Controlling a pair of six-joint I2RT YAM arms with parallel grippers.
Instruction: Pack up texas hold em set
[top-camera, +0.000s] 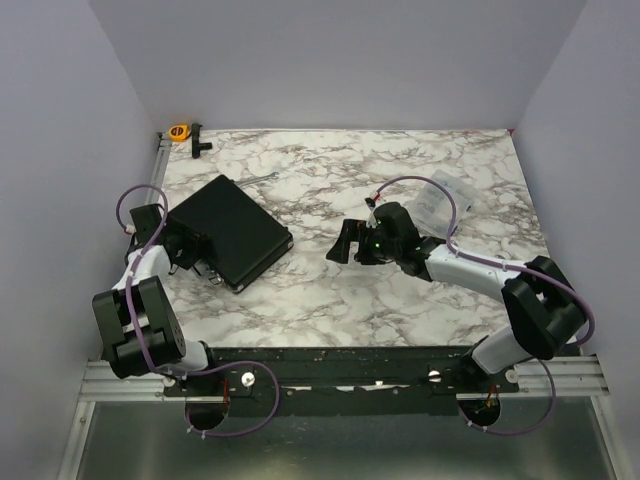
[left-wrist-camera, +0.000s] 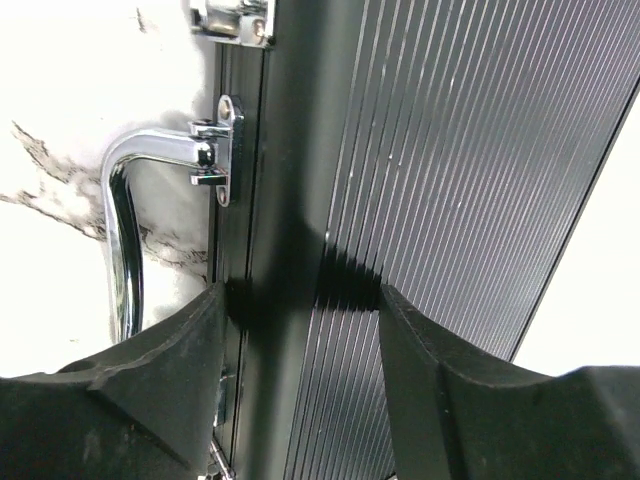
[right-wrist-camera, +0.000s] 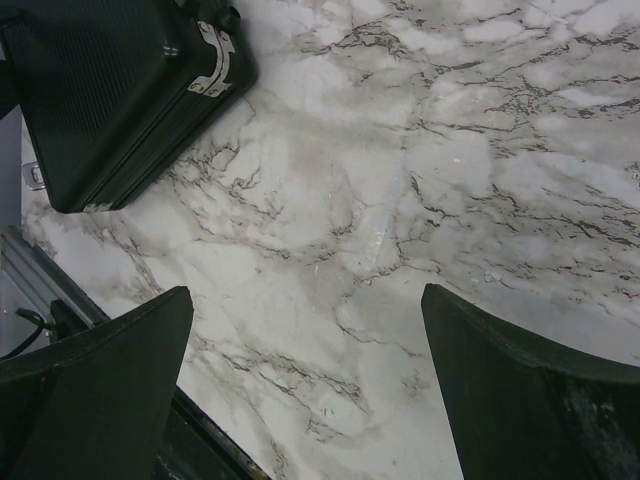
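The texas hold em set's black case lies closed and flat on the left of the marble table; chips, cards and discs are hidden inside. My left gripper is at its near-left edge. In the left wrist view the left gripper is closed on the case's rim: one finger beside the wall with the chrome handle, the other on the ribbed lid. My right gripper hovers open over bare marble at mid-table, right of the case. In the right wrist view the right gripper holds nothing, and the case is at the upper left.
A clear plastic bag lies behind the right arm. An orange tape roll and a small black part sit at the far left corner. A thin silver piece lies just beyond the case. Walls enclose three sides.
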